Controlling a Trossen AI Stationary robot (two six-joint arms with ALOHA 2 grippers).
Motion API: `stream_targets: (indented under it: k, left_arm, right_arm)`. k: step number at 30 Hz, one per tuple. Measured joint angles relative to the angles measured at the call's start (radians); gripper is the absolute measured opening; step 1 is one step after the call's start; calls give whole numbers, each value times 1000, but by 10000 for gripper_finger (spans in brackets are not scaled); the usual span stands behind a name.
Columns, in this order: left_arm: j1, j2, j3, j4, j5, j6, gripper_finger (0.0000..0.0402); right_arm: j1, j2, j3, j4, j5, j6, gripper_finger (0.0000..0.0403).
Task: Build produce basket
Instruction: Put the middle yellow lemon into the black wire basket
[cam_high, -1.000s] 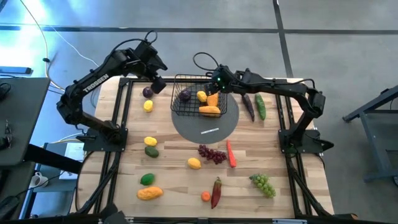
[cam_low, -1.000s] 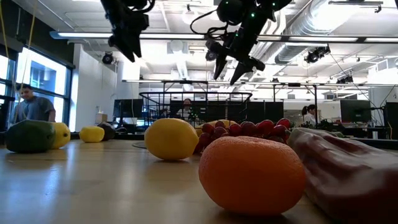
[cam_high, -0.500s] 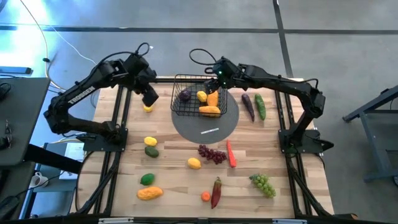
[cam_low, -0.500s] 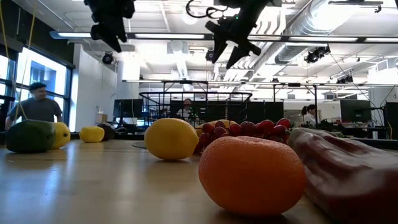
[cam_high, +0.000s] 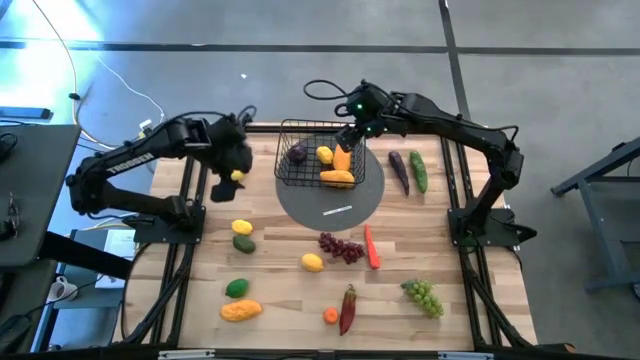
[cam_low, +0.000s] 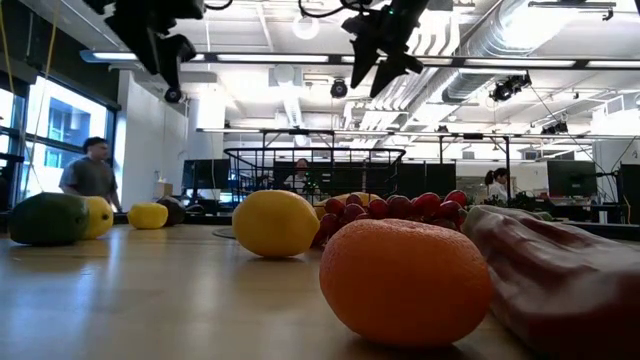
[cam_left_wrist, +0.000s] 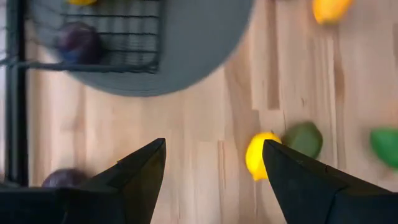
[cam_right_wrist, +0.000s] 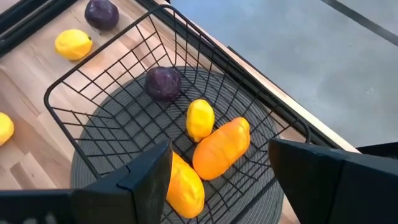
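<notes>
Four fruits (cam_right_wrist: 214, 148) fill the basket (cam_right_wrist: 93, 84); overhead, also four.

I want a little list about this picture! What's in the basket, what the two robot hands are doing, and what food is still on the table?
basket: black wire basket on a grey round mat
inside basket: a purple plum, a yellow lemon, two orange pieces
left gripper: fingers open, empty, above the table's left side
right gripper: fingers open, empty, above the basket
still on table: red grapes, green grapes, carrot
</notes>
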Motion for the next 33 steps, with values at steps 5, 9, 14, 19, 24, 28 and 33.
stream_targets:
  k: [5,9,14,19,24,28,33]
  left_arm:
    - [-56,0,-74,-17,0,37,258]
    - [-110,0,-139,-17,-2,47,258]
    - [-171,1,-204,19,-3,53,258]
    - [-219,6,-257,58,-2,44,258]
    - [-255,41,-288,84,-6,41,258]
    - [-276,98,-306,100,-6,49,258]
    - [-297,183,-310,104,-17,51,258]
  right_arm:
    - [0,0,1,-10,0,4,248]
    - [0,0,1,-14,0,10,248]
    - [1,0,1,-12,0,26,248]
    - [1,0,1,-11,0,29,248]
    - [1,0,1,-11,0,29,248]
    - [1,0,1,-11,0,28,248]
    - [1,0,1,-11,0,27,248]
